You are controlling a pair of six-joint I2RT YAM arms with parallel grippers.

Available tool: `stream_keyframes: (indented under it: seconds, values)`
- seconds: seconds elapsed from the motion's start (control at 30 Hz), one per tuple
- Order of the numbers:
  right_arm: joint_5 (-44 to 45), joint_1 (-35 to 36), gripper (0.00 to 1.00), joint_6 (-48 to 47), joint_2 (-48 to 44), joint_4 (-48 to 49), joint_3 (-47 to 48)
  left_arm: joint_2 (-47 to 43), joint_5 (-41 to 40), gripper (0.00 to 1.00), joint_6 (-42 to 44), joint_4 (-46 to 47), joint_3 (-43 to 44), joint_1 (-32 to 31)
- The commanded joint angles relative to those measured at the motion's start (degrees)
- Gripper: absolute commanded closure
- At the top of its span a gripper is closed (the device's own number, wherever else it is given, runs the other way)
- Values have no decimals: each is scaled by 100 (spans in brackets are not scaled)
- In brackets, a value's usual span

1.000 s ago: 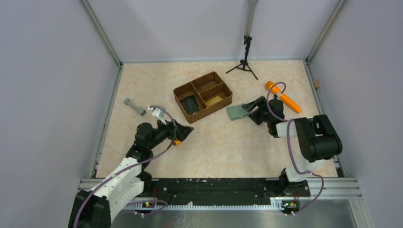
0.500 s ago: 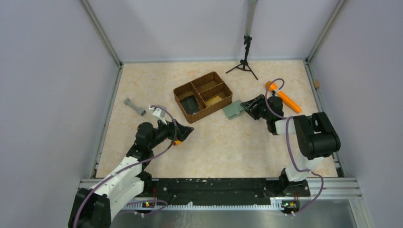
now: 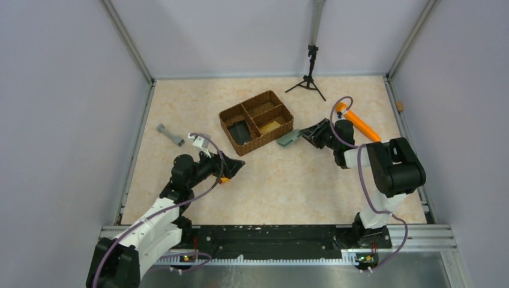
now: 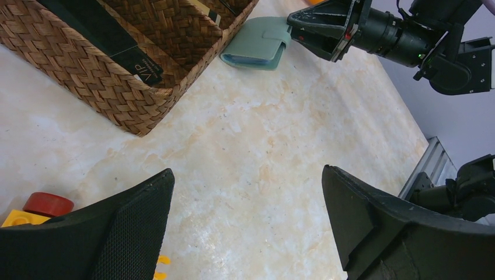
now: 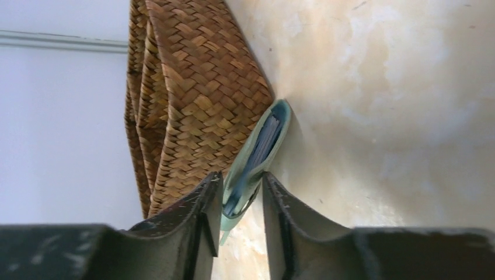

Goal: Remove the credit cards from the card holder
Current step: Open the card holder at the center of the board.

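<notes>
- L tool (image 4: 246, 172): near side of basket (image 4: 87, 76), over desk (image 4: 262, 134). Jaws at widest, nothing held.
- R tool (image 5: 242, 181): at basket's right corner. Jaws mostly shut, straddling card holder's near end. Firm pinch yet? Cannot tell.
- Card holder (image 4: 257, 44): closed, touching basket's right corner wall.
- Cards: not made out, prob. inside.
- Step: prob. securing holder before opening.
- Next: needs sure pinch w/o slip, then flap opened. L tool likely req'd.
- Chg vs earlier: holder was apart from basket, now shoved against it. R jaws narrower. L arm same.
</notes>
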Motion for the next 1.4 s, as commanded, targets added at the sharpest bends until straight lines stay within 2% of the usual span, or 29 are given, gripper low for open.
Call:
stream_keyframes:
  seconds: [0.0,0.07,0.27,0.37,0.5,0.6,0.7,0.77,1.0,1.23,1.37]
  values:
    - [-113,163,72,-65,30,330,368,-84,40,1,64,211,204,-25]
    - [-88,178,76,-91,27,234,426,-94,43,1,64,215,204,-28]
    - [-20,191,76,-200,-67,-320,571,-78,45,1,73,185,222,-35]
    - [60,188,62,-341,-132,-701,639,-64,47,1,73,176,230,-41]
    - [10,188,59,-347,-63,-652,608,-41,47,1,81,172,243,-51]
    - [-126,191,68,-195,74,-388,550,-23,28,1,95,161,249,-63]
    - [-225,192,89,-122,158,-222,549,22,14,1,115,136,270,-66]
    - [-179,193,98,-140,93,-309,540,58,1,1,133,105,293,-79]
    - [73,215,100,-434,-823,-1123,349,179,-231,1,303,34,389,-339]
    - [721,512,100,-591,-2238,-2876,334,38,-1582,1,831,-699,860,-1394]
    - [1509,860,100,-160,-3026,-4021,476,151,-2026,1,989,-1181,1452,-1862]
